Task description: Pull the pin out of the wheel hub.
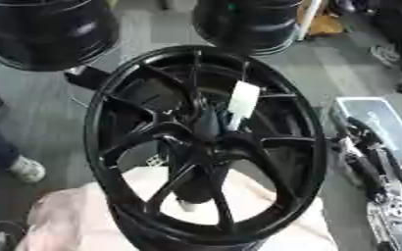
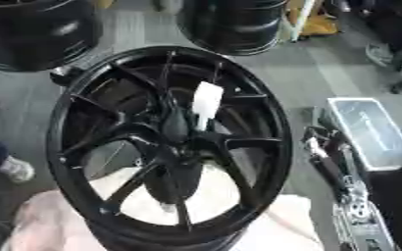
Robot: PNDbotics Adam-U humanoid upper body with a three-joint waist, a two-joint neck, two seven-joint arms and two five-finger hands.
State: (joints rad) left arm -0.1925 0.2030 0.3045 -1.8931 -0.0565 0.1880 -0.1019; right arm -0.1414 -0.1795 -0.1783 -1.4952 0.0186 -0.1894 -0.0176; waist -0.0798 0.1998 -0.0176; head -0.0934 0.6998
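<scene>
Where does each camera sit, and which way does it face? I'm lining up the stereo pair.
Left eye view: in the head, looking down on the black wheel on pale cloth; right arm along the right edge.
Right eye view: beside it, same downward aim; wheel shifted left, same arm.
Shared: wheel, white tag, cloth, arm.

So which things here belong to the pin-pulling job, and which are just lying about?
Job:
wheel, black, spoked
hub at its centre
white tag hanging by the hub; the pin itself I cannot make out
right hand, at the wheel's right, fingers unclear

Lying about:
two other rims beyond
pale cloth under the wheel
grey case
</scene>
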